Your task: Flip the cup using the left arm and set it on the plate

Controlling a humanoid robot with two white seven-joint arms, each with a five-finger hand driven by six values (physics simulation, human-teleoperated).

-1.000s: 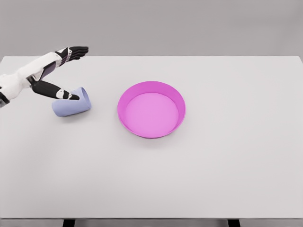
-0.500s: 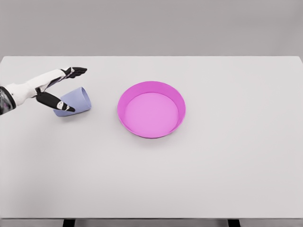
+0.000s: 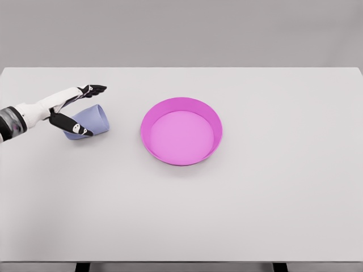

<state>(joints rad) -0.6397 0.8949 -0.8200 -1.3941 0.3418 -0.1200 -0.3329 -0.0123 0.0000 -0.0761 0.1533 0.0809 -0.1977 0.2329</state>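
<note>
A pale blue cup (image 3: 91,121) lies on its side on the white table, left of a magenta plate (image 3: 181,131), with its mouth turned to the right. My left hand (image 3: 79,109) reaches in from the left edge and straddles the cup. Its fingers (image 3: 93,89) stretch out above the cup's far side, and the thumb (image 3: 76,128) lies across its near side. The hand is open, spread around the cup without closing on it. No right arm shows in the picture.
The white table (image 3: 255,204) fills the view, with its front edge along the bottom. The plate has a raised rim and nothing in it.
My left hand has dropped lower, bringing fingers and thumb closer around the cup. The cup and plate have not moved.
</note>
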